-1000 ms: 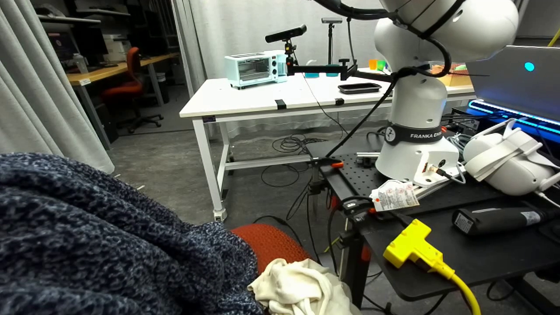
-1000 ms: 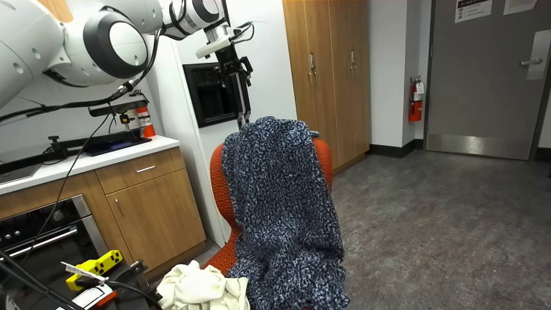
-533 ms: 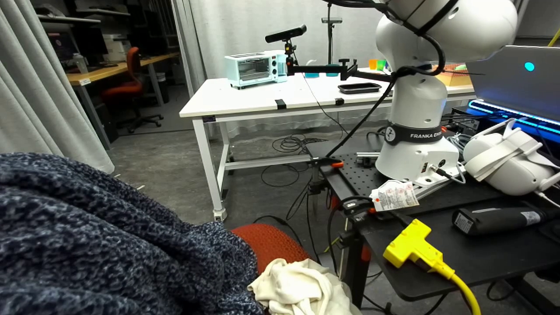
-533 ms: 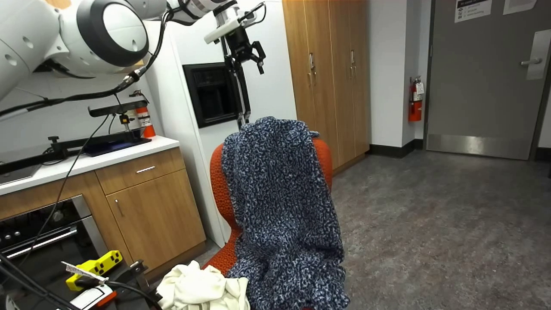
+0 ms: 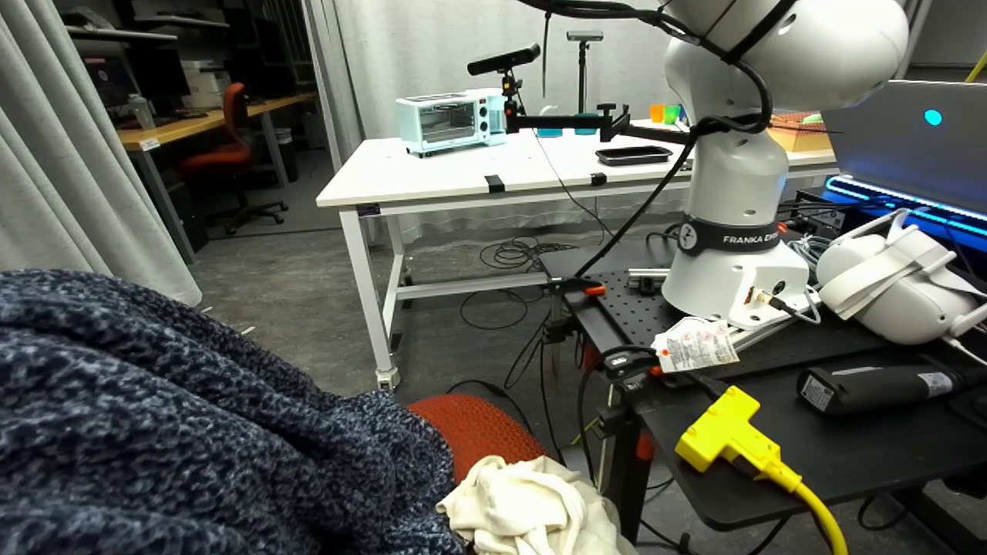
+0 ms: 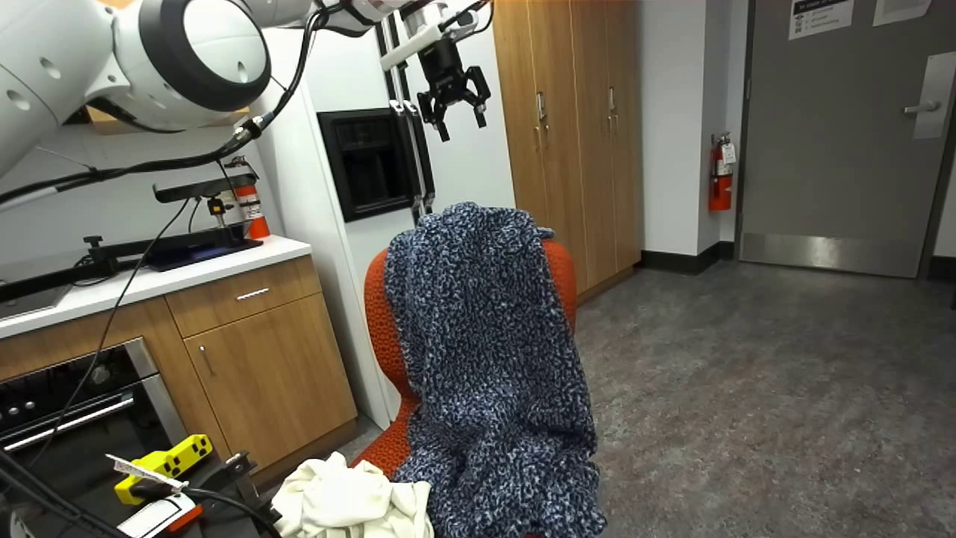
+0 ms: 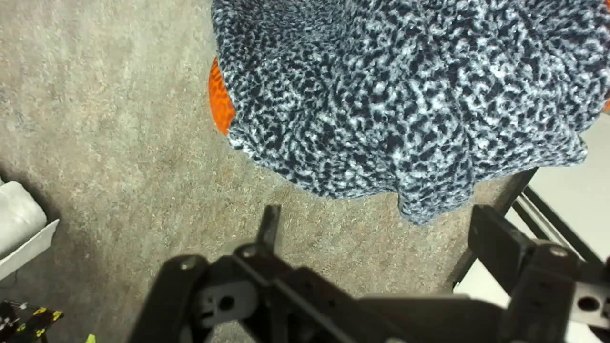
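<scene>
Your gripper (image 6: 463, 131), its jaws spread wide and holding nothing, hangs higher than the speckled blanket (image 6: 493, 344), with free space between. The blanket drapes over the orange chair (image 6: 562, 280), across back and seat. In the wrist view, one flap (image 7: 426, 202) of its edge shows between your fingertips (image 7: 493, 233), floor (image 7: 329, 238) visible on either side.

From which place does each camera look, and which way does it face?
An exterior view: beside the orange chair, facing the white table; robot base and part of the arm show.
An exterior view: before the chair, facing it and the door; arm and open pincer show.
Wrist view: on the arm, looking down at the speckled cloth and floor; the pincer shows below.
Both exterior views share the chair, speckled cloth, cream cloth and yellow connector.
</scene>
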{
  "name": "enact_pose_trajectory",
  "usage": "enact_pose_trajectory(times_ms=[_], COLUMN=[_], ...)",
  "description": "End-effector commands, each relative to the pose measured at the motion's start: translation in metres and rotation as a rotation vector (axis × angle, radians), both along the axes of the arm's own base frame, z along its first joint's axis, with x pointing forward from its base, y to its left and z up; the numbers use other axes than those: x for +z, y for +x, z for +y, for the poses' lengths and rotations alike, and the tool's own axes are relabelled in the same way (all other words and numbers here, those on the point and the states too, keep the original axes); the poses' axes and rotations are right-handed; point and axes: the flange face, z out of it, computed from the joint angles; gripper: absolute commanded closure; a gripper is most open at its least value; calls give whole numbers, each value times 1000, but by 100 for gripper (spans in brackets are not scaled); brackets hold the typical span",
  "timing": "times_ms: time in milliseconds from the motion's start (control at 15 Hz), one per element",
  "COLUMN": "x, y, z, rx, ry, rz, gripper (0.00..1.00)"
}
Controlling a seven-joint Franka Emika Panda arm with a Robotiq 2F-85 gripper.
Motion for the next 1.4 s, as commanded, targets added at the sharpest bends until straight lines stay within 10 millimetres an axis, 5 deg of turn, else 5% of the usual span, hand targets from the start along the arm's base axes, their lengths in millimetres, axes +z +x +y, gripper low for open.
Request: enact_pose_trajectory(times_ms=[0, 1333], x=[0, -4], y=[0, 1], z=[-4, -3], rx=[-64, -87], ry=[60, 47], rz=[10, 4], gripper=[0, 0])
